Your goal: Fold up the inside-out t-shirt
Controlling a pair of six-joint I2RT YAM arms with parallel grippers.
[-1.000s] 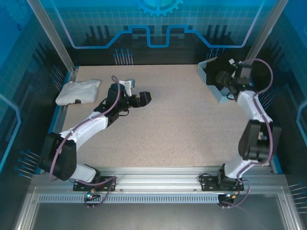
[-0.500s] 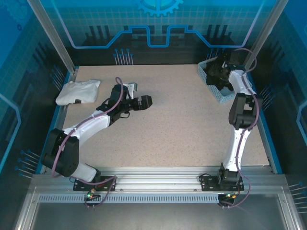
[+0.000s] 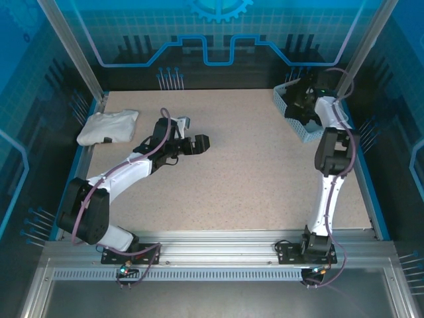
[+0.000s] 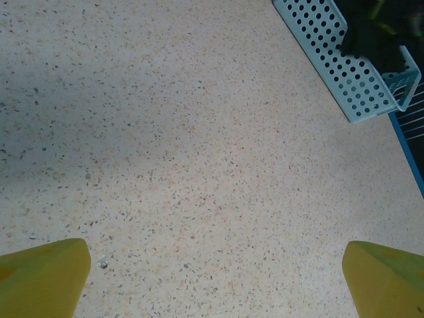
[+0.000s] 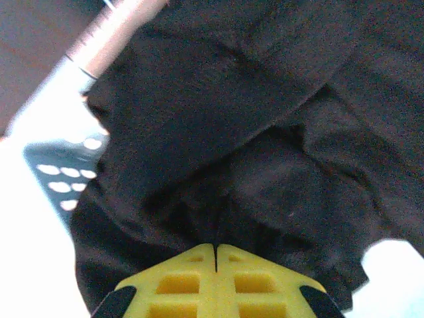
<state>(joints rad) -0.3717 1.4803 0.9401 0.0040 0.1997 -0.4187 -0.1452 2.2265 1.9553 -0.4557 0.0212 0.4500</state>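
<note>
The inside-out t-shirt (image 5: 265, 119) is a crumpled black heap inside the light blue perforated basket (image 3: 298, 129) at the back right of the table; no print shows. My right gripper (image 5: 216, 248) is down in the basket with its yellow fingers pressed together, and creases of the black cloth run into their tips. From above, the right gripper (image 3: 306, 101) sits over the dark t-shirt (image 3: 296, 106). My left gripper (image 3: 199, 142) hovers over bare tabletop left of centre, its fingers (image 4: 43, 275) spread wide with nothing between them. The left wrist view catches the t-shirt (image 4: 374, 30) in the basket (image 4: 344, 63).
A smaller white folded garment (image 3: 107, 126) lies at the back left, near the blue table edge. The speckled beige tabletop (image 3: 252, 172) stretches between the two arms. The basket stands against the right rear corner post.
The right arm straightened and reached down into the basket, and its gripper now sits in the black cloth. The left gripper drifted slightly right and lower.
</note>
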